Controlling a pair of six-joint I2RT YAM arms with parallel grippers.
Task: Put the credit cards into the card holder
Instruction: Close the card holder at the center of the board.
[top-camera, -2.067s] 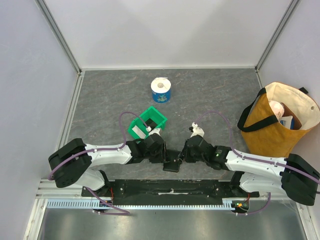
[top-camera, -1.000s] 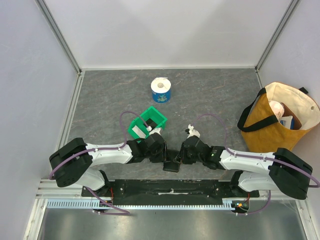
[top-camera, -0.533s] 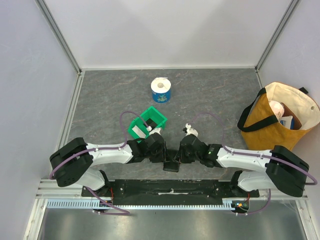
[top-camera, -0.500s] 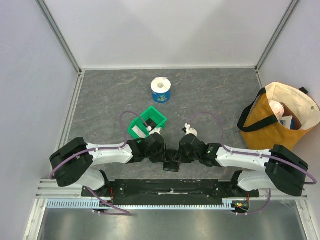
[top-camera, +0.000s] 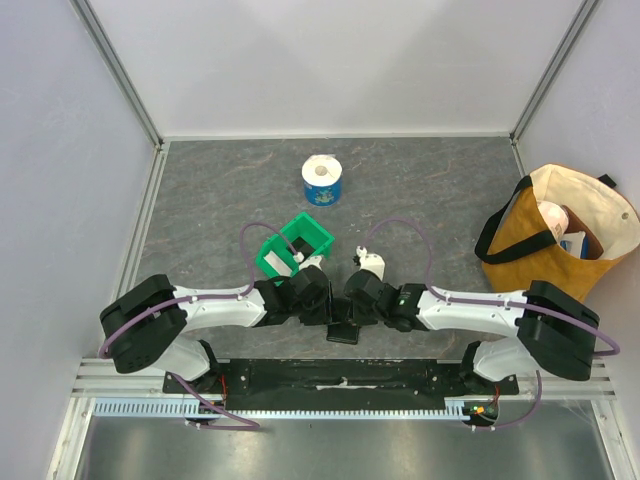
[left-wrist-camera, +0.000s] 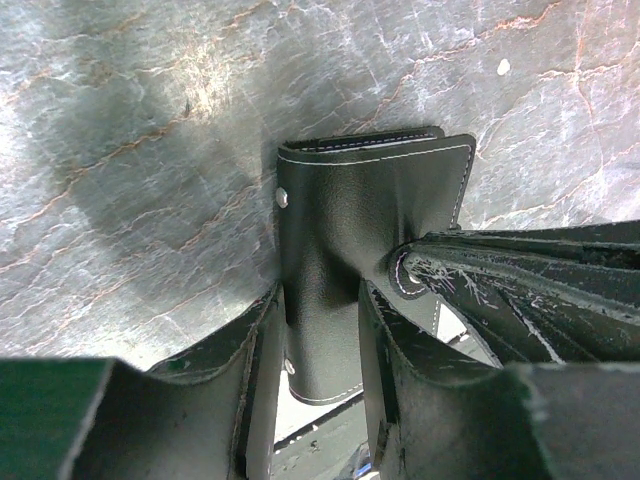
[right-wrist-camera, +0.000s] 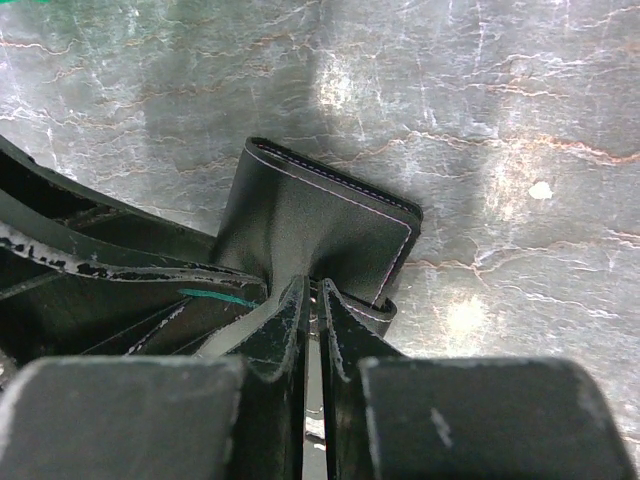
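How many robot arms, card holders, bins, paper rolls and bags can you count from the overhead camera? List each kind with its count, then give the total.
robot arms: 2
card holder: 1
green bin: 1
paper roll: 1
tote bag: 1
total: 6

Grey veined counter (top-camera: 430, 190): black card holder (top-camera: 343, 332) between left claw (top-camera: 331, 312) and right claw (top-camera: 352, 312); green bin (top-camera: 293, 247) just beyond the left claw, paper roll (top-camera: 322, 180) farther out, tote bag (top-camera: 560, 245) well off to the right claw's outer side.
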